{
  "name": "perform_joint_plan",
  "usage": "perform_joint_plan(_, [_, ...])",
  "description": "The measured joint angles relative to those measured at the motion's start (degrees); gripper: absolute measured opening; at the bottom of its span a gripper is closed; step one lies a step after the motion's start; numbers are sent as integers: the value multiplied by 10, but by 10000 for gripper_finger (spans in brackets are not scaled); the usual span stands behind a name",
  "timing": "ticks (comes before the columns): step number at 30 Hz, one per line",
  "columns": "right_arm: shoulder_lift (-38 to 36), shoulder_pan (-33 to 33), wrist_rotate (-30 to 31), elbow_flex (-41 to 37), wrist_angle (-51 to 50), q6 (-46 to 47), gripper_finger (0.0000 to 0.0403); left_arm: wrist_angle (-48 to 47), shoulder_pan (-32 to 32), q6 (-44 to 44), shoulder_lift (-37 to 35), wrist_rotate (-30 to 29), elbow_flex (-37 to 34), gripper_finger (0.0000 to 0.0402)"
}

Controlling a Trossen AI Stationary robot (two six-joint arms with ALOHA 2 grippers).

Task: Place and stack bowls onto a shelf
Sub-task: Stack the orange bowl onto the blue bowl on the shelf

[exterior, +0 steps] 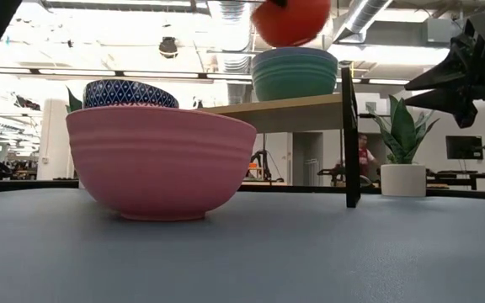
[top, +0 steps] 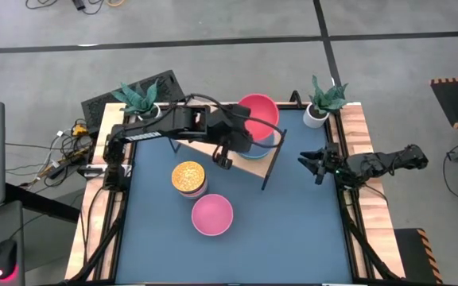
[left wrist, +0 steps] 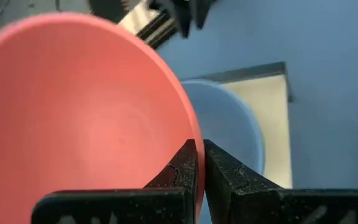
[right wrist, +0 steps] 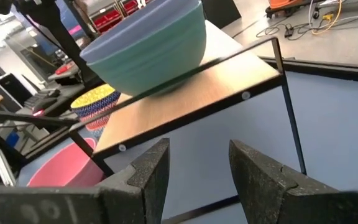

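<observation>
My left gripper point(left wrist: 199, 146) is shut on a red-pink bowl point(top: 258, 111) and holds it over the shelf point(top: 249, 159), a light wooden board on thin black legs. Below the held bowl, a teal bowl with a blue-grey inside point(exterior: 295, 74) sits on its base on the shelf. A plain pink bowl point(top: 212, 214) rests on the blue table, and a stack topped by a yellow patterned bowl point(top: 189, 176) stands just beyond it. My right gripper point(top: 312, 164) waits open at the table's right side, with nothing between its fingers point(right wrist: 154, 171). My left gripper pinches the red-pink bowl's rim point(left wrist: 194, 134) with one finger inside the bowl and one outside. The fingers come from the table's left, slanting down. The bowl point(exterior: 291, 18) is lifted clear, above the teal bowl and apart from it.
Two small white pots with green plants point(top: 143, 102) point(top: 323, 102) stand at the table's far corners. The shelf's black leg point(exterior: 352, 139) stands upright near the middle of the table. Wooden rails point(top: 368, 199) edge the blue table point(top: 293, 230).
</observation>
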Motion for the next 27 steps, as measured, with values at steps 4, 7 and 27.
perform_joint_plan(4, [0, -2, 0, 0, -10, 9, 191, -22, 4, -5, 11, 6, -1, 0])
perform_joint_plan(7, [0, -3, 0, 0, -15, 21, 191, -29, 6, -9, 21, 9, -1, 0])
perform_joint_plan(27, [0, -3, 0, 0, -29, 24, 191, -59, 7, -44, 32, 90, -1, 0])
